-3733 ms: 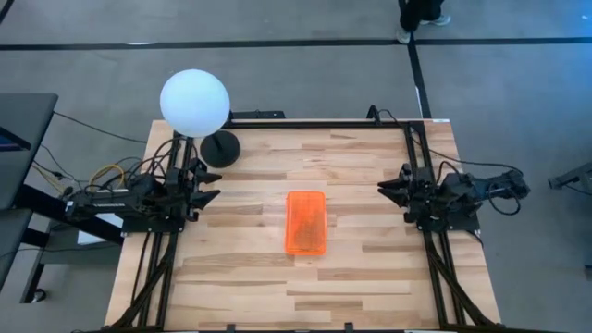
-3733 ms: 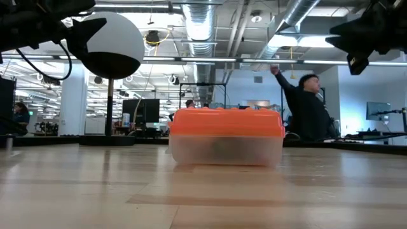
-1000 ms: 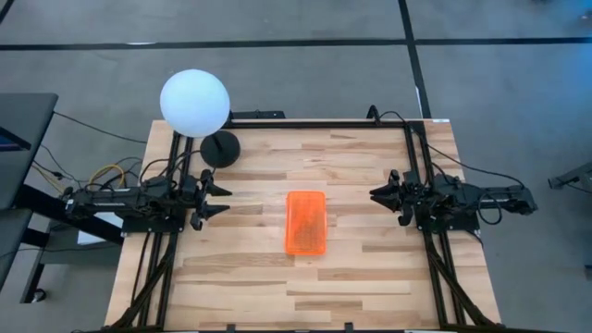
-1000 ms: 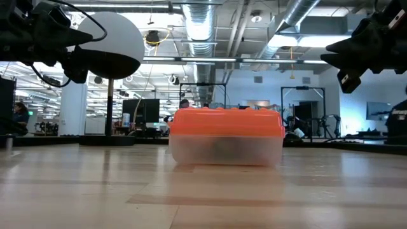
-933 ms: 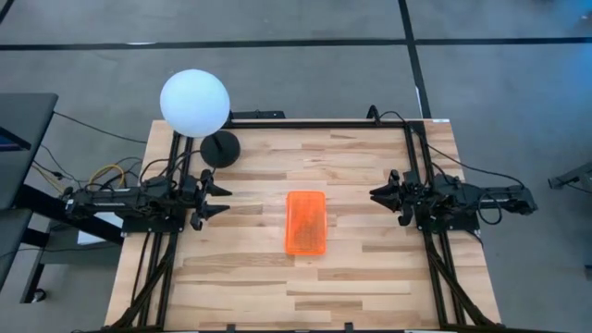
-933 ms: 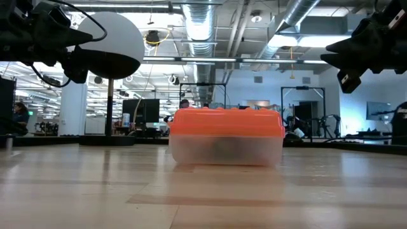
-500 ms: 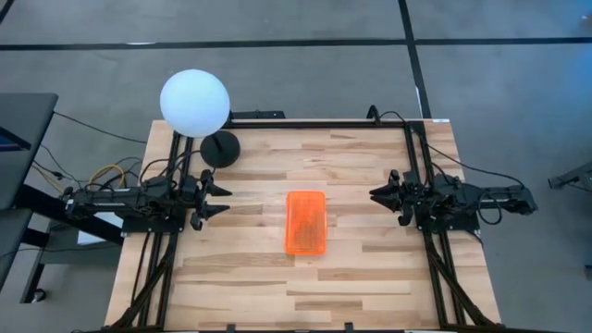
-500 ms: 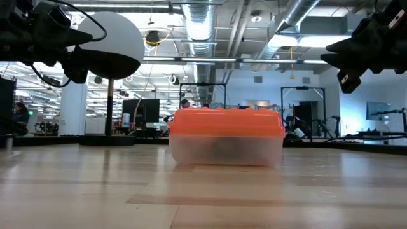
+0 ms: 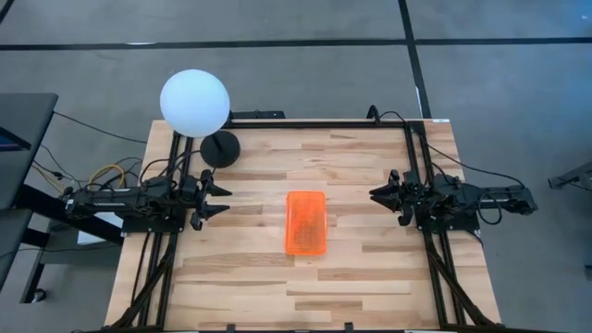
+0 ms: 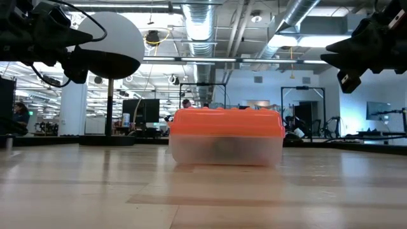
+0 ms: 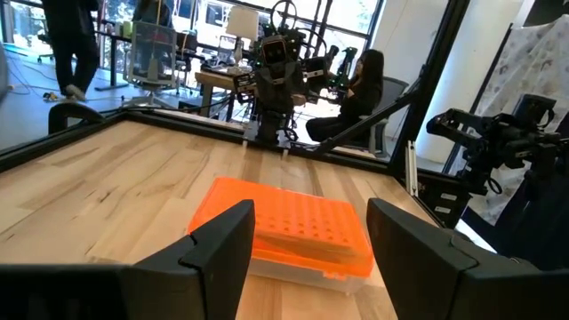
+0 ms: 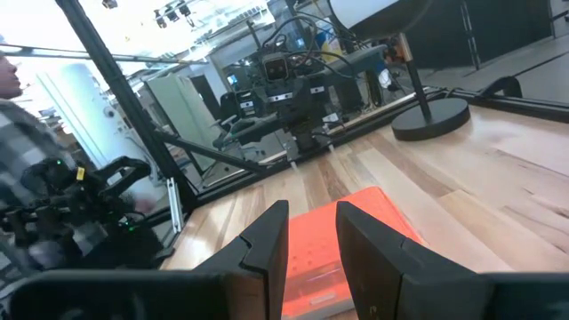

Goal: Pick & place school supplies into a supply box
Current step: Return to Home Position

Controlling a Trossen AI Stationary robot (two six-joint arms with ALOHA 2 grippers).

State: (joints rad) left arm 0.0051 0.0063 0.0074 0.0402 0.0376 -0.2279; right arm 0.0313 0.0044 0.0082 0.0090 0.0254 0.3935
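supply box (image 9: 306,223) with a bright orange ribbed lid, lying shut at the centre of a pale wooden table (image 9: 370,277). from overhead we see its long sides running from twelve to six o'clock. from table height, the lid sits flat on a cloudy clear base. we make out only a dim dark shape inside and cannot tell what it is.

at nine o'clock from the box, well apart from it, the left gripper (image 9: 225,200) hangs above the table's edge and points toward the box. its wrist camera shows the two dark fingers (image 11: 222,253) spread wide, with nothing between them and the box framed in the gap.

at three o'clock, also well apart, the right gripper (image 9: 379,198) faces the box from the other side. its fingers (image 12: 267,249) stand a narrow gap apart and hold nothing.

at about ten o'clock from the box, a white globe lamp (image 9: 194,103) rises over the table's far corner. its round black base (image 9: 220,148) rests on the wood.

beyond the table, the left wrist camera shows a person (image 11: 360,80) seated in the room.
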